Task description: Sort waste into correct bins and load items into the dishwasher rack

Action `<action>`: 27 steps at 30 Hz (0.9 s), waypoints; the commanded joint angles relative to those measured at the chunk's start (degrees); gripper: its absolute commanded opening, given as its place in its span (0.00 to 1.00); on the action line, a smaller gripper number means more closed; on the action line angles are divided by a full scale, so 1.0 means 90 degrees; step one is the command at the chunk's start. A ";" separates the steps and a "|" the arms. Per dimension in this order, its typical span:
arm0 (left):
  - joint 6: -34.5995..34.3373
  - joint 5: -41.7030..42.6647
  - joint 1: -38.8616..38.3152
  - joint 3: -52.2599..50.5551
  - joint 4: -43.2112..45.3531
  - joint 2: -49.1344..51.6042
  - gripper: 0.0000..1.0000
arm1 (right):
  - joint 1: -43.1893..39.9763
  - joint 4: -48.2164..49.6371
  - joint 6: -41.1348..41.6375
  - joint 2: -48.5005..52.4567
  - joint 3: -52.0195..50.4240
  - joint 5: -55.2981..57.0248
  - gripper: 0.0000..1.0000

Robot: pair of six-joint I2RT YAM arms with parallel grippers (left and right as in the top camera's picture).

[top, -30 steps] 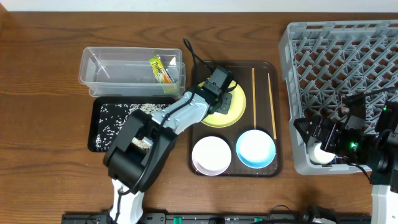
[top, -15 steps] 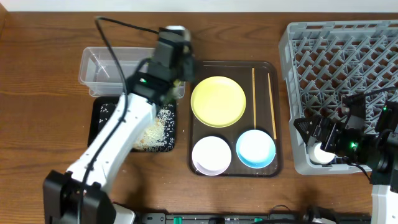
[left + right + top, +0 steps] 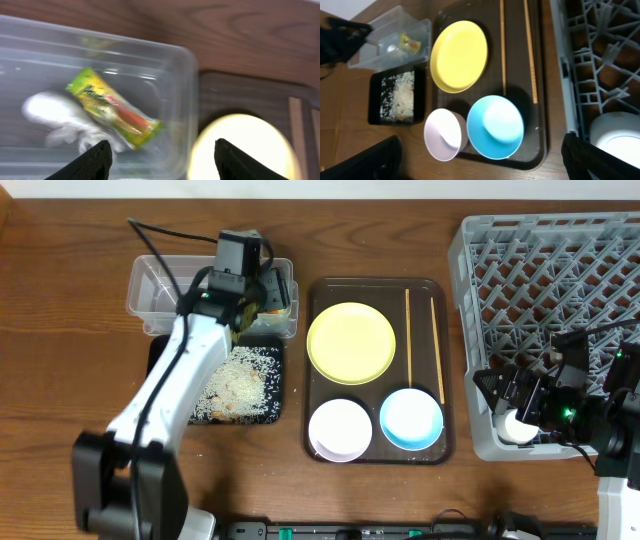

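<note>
left gripper (image 3: 161, 156) shifted, jaws apart — over tub (image 3: 160, 292)

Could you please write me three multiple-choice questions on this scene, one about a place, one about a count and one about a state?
1. Where does the snack wrapper lie?
A. on the black tray
B. in the clear tub
C. in the grey rack

2. How many chopsticks lie on the brown serving tray?
A. one
B. four
C. two

3. What state is the left gripper in?
A. open, holding nothing
B. shut on the yellow plate
C. shut on the blue bowl

Answers:
1 B: the left wrist view shows the wrapper inside the tub's clear walls.
2 C: the overhead view shows two thin sticks side by side, right of the plate.
3 A: its fingers stand wide apart above the tub, with nothing between them.
</note>
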 commanded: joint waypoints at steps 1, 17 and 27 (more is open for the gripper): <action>0.0112 0.0724 -0.0107 0.0044 -0.0287 -0.0721 0.68 | -0.0051 0.0005 -0.0085 -0.0015 0.0092 0.0457 0.99; 0.0733 0.0476 -0.1064 0.0044 -0.2582 -0.2351 0.68 | -0.0051 0.0136 -0.0085 -0.0015 0.0092 0.0952 0.99; 0.0736 0.0476 -0.1064 0.0041 -0.2730 -0.2521 0.85 | -0.0051 0.0136 -0.0085 -0.0015 0.0092 0.0950 0.99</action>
